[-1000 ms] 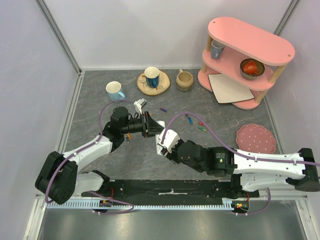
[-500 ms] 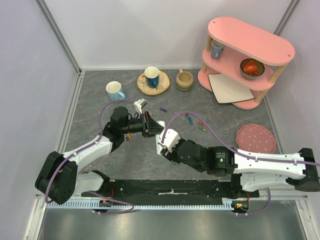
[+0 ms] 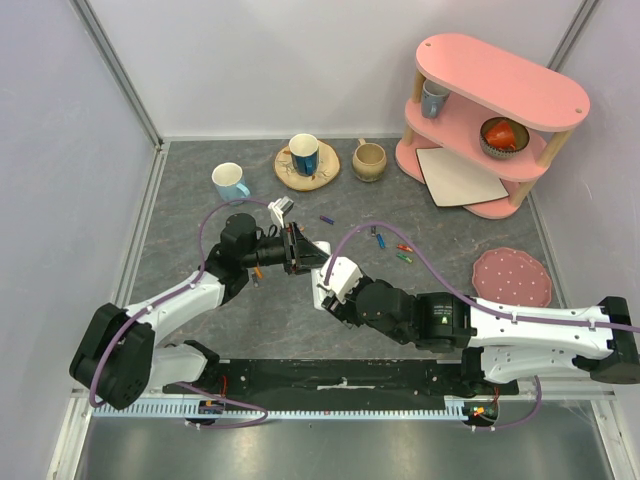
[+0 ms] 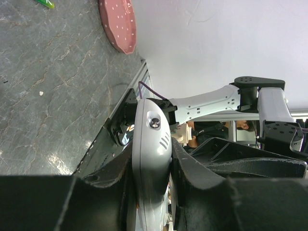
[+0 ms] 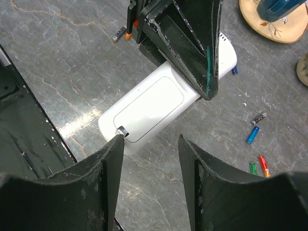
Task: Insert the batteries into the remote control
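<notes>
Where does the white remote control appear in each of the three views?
Top external: remote control at centre, mostly hidden.
Left wrist: remote control edge-on at bottom centre.
Right wrist: remote control diagonal across the centre.
Shared landmark: green battery, in all three views.

the left arm point(image 3: 180, 297) and the right arm point(image 3: 545, 335) are white with black joints. a thin purple cable point(image 3: 405, 252) runs along each. the right gripper point(image 5: 149, 142) has black, scuffed fingers point(image 5: 103, 187).
</notes>
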Tool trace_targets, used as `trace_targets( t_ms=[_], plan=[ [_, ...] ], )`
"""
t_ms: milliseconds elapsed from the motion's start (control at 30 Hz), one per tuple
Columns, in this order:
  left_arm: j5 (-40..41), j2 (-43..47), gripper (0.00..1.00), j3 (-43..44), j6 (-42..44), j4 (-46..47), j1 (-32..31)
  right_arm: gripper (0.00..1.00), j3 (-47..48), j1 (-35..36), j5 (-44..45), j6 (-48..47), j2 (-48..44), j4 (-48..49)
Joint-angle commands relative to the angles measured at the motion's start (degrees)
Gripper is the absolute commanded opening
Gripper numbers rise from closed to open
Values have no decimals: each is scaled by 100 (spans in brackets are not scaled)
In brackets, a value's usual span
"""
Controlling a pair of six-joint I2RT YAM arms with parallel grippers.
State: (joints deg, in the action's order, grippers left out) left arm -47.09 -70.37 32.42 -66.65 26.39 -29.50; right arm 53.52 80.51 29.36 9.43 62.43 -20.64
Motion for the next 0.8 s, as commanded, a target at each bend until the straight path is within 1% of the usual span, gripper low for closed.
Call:
trace_targets(
  t_ms=[0,400,767],
  plan=[
    [-169,181,2,18,-94,288,-30,57,282,-18,8,-20,32,157],
    [-195,199,2,9,-94,261,-30,57,317,-9,52,-73,129,210],
    [-230,208,2,-17,-76,252,-30,57,344,-18,306,-73,190,254]
  ],
)
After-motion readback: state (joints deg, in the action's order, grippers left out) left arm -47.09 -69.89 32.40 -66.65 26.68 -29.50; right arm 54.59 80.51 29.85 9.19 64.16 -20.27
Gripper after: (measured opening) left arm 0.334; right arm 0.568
